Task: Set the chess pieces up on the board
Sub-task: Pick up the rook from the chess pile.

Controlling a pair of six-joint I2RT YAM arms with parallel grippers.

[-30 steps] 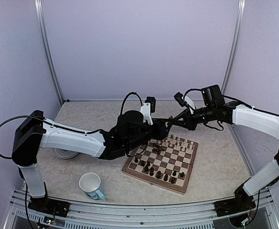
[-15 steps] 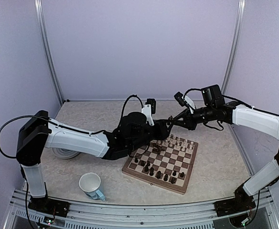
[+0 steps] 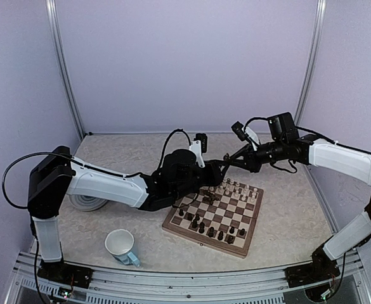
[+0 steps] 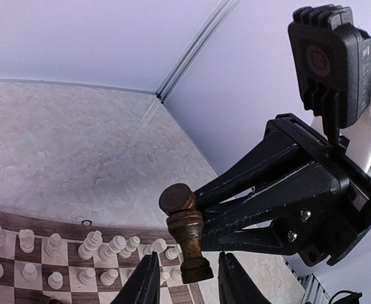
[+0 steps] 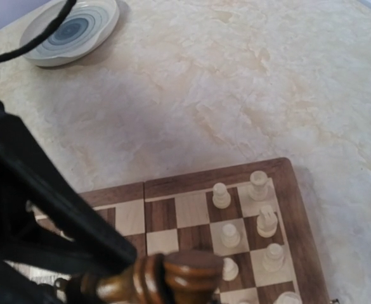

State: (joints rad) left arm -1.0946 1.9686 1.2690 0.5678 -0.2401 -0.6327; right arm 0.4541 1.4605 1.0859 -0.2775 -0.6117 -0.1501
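Dark-brown wood, a single chess piece (image 4: 185,237), hangs tilted in the air where the two grippers meet above the far edge of the board (image 3: 243,246). The right gripper (image 4: 199,209) has its two black fingers drawn together on the piece's lower part, with the wide base poking past them. The left gripper (image 4: 190,286) stands parted around the head with a sliver of gap on either side, gripping nothing.

Compared with a second ago, the left arm's shoulder and upper link have swung rightward, toward the board. The right arm reaches in low from the right and has not shifted.

Cream pieces (image 4: 103,244) stand in the board's far rows and dark pieces (image 3: 214,231) along its near side, as before. The mug (image 3: 120,246) and the plate (image 3: 87,204) lie where they were.

In the right wrist view the bottom edge cuts the held piece, and the left gripper's black bulk blocks the lower left. From above, the left arm hides part of the plate.
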